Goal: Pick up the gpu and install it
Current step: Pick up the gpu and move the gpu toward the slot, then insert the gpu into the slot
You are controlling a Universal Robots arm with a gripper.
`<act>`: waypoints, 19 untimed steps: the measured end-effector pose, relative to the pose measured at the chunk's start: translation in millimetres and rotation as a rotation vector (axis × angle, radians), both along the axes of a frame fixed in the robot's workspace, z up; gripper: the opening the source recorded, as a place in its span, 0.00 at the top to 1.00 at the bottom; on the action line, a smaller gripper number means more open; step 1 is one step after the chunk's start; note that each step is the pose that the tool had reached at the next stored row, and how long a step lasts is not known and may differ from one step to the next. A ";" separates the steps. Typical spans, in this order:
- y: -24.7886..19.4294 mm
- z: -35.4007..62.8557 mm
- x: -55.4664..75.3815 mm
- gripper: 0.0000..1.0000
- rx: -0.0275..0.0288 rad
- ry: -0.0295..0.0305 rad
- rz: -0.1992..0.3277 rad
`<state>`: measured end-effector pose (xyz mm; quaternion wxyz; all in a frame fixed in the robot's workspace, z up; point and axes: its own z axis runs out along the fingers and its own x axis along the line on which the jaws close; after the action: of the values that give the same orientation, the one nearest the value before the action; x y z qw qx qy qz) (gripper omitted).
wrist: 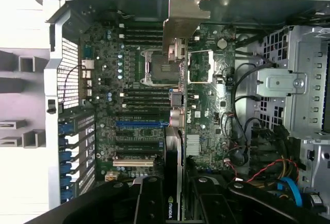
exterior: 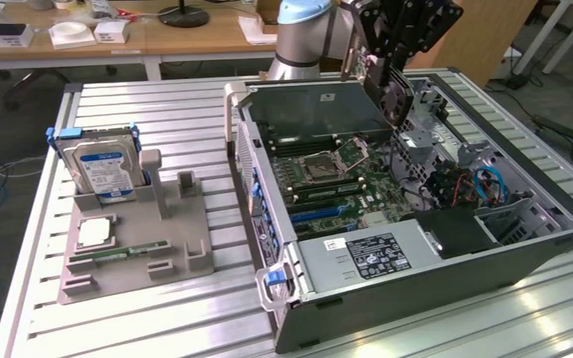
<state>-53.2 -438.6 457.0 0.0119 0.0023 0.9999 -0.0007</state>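
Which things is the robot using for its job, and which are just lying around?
For the job: graphics card, held in the gripper; open computer; its motherboard.
Just lying around: hard drive, processor chip, memory stick, grey holder.

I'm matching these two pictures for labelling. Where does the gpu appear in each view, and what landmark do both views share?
Exterior view: the gpu hangs in the gripper, high in the picture above the far side of the open case.
Wrist view: the gpu is an edge-on strip reaching out from the gripper over the motherboard.
Shared landmark: the blue slot on the motherboard.
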 end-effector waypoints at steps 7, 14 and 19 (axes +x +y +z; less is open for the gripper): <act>0.0 -0.2 13.8 0.74 0.0000 0.0000 0.000; 0.0 -0.4 17.1 0.74 -0.0001 0.0000 0.000; 0.0 -0.5 17.1 0.74 -0.0001 0.0000 0.000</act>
<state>-36.1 -438.6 456.5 0.0119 0.0024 0.9999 -0.0007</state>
